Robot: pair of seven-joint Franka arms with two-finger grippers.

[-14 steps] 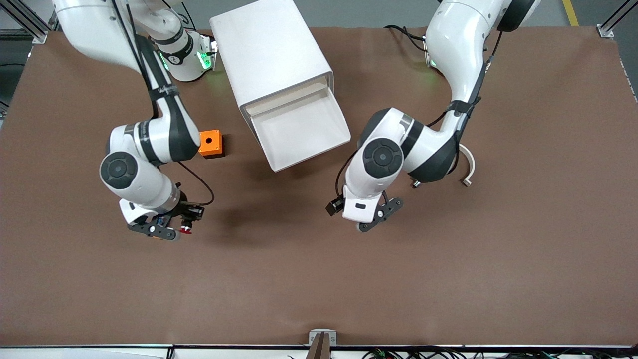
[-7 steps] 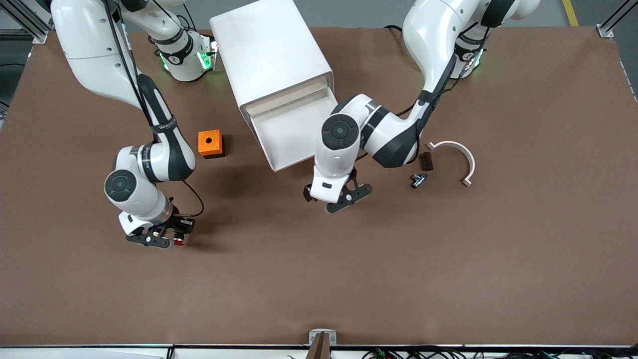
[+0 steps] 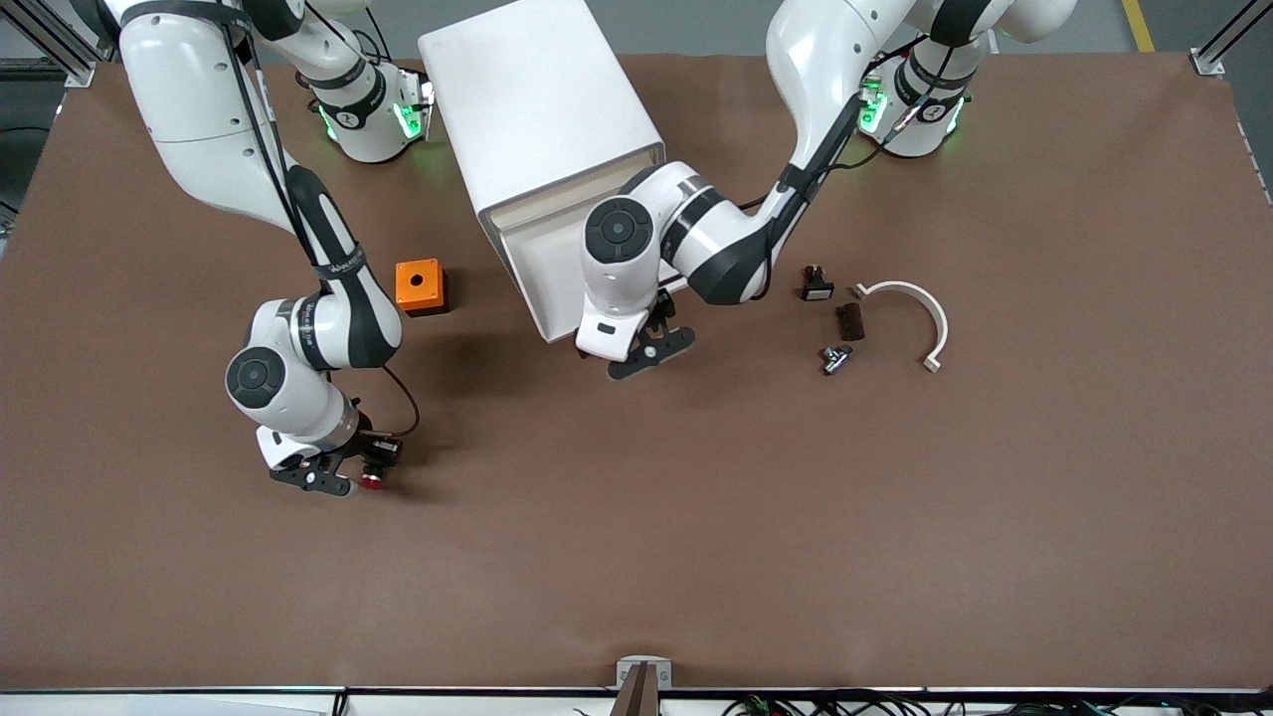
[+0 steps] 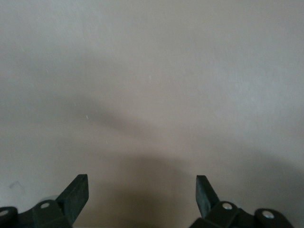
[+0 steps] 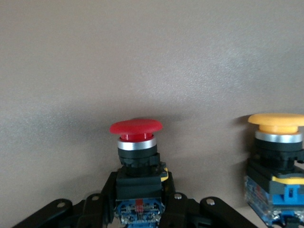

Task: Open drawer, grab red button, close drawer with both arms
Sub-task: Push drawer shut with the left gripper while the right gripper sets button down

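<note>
A robot lab is shown. Two white arms [image 3: 249,149] are fixed to a big brown table [image 3: 696,547], metal frame posts [image 3: 1218,45] are seen at the corners, and cables [image 3: 796,704] are laid along the edge.

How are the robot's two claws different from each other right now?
The right gripper is shut on the red button, low over bare table; the left gripper is open and empty, beside the open drawer. Both are black, two-fingered, on white arms.

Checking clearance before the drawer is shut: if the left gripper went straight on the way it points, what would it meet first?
Probably the bare table: the open left gripper faces only plain surface.
</note>
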